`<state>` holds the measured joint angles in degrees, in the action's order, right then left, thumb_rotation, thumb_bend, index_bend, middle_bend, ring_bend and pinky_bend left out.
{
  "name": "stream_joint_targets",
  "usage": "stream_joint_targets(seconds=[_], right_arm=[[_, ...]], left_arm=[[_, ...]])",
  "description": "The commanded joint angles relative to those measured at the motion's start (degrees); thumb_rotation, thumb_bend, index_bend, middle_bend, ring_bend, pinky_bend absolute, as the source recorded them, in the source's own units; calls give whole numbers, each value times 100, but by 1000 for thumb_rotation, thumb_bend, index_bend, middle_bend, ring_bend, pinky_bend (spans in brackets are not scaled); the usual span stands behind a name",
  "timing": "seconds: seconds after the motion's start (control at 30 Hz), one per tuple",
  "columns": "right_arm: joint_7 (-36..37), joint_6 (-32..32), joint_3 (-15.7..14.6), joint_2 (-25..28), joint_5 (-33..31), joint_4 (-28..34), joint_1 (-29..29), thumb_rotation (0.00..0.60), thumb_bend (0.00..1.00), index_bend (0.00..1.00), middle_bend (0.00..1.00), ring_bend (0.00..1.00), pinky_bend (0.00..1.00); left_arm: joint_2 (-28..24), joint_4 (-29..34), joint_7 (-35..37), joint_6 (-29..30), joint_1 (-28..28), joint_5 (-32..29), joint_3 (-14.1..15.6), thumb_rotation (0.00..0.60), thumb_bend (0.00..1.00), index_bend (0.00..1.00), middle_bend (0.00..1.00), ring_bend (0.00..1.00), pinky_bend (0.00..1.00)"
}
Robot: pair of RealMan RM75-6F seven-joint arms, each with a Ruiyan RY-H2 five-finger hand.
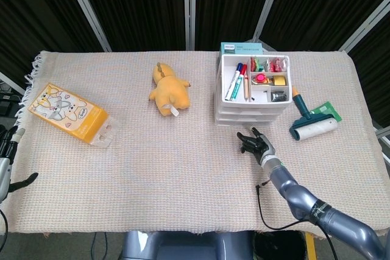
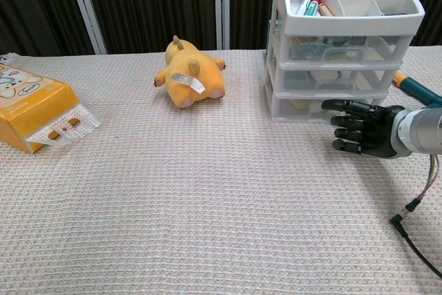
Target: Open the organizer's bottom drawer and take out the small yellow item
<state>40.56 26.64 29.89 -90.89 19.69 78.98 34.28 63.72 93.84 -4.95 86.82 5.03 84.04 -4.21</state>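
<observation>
Organizer (image 2: pixel 343 39): white, three drawers, far right of table; bottom drawer (image 2: pixel 324 106) closed, yellow item inside not discernible | Right hand (image 2: pixel 364 128): just in front of bottom drawer, fingers spread, empty, contact unclear | Left hand (image 1: pixel 6 156): at table's left edge, state unclear | Plush (image 1: pixel 169 91), lint roller (image 1: pixel 311 118), orange pack (image 1: pixel 70 113): around.

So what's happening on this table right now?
The robot's right hand hovers open in front of the bottom drawer of a white organizer, holding nothing. All three drawers look closed. The left hand sits at the table edge, idle. A yellow plush toy and an orange box lie untouched.
</observation>
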Motion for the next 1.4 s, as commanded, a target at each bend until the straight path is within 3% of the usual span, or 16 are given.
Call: stream_joint_targets(seconds=[0.03,0.7,1.2,1.4], right_arm=[[23,-41,27,-18,-1,-29,-1,600,267,192,890,908,745],[333,-841,207,-95,-194,-441,130,600,269,311,890,908,743],[386,-1038,91,-11,52,-226,-55,600,269,315,890,908,743],[381,-910,116,-40,186,-217,-76,600,270,246,890,908,743]], left_arm=[[2,3,-4,6,0,4,-1,600,19,0,0,0,0],[6,-24,18,-35,18,-17,-4,600,20,0,0,0,0],[-8,21,14,-35,29,85,41,600,19,0,0,0,0],[-20,13,53,-8,16,74,30,600,20,0,0,0,0]])
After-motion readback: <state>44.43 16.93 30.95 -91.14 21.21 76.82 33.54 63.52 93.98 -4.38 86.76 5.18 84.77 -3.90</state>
